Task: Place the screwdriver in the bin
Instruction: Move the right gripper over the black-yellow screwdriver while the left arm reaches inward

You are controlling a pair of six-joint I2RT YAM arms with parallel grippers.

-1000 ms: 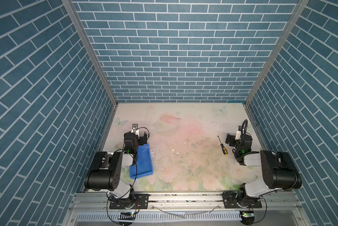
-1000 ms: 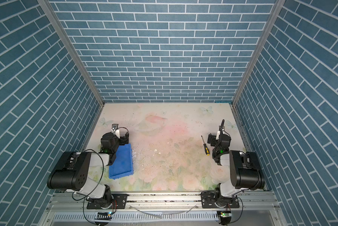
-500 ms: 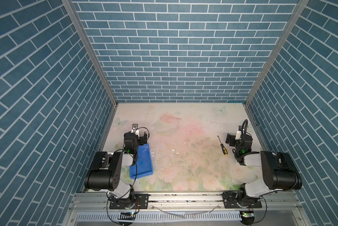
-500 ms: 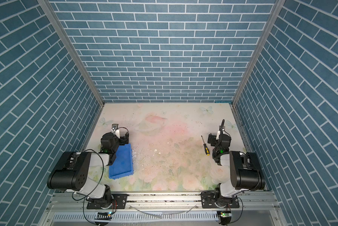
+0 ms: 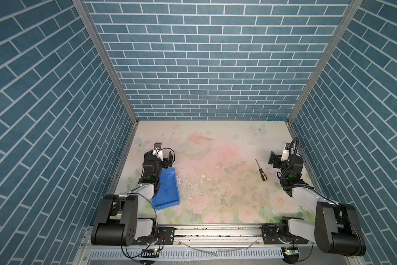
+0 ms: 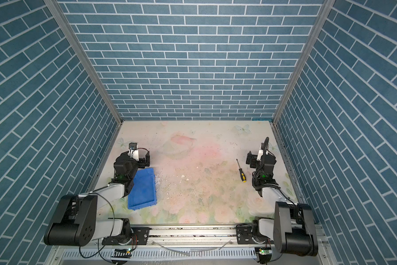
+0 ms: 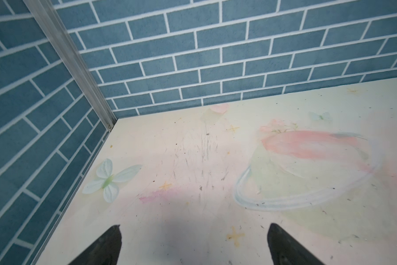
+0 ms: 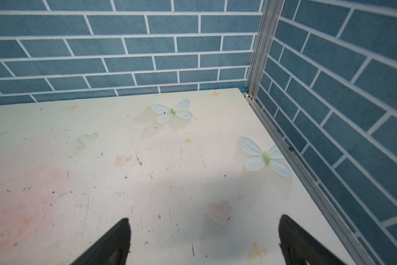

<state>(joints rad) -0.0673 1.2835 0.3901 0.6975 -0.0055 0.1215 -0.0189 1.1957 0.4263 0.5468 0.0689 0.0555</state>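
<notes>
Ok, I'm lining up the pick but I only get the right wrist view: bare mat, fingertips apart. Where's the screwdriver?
Observer: In both top views the screwdriver lies flat on the mat, beside the right gripper on the side toward the table's middle, outside your camera's view.
Operator: Which way does it point?
Observer: Shaft toward the back wall, black-and-yellow handle toward the robot bases.
Operator: And the bin?
Observer: The blue bin sits across the table, partly hidden under the left arm.
</notes>
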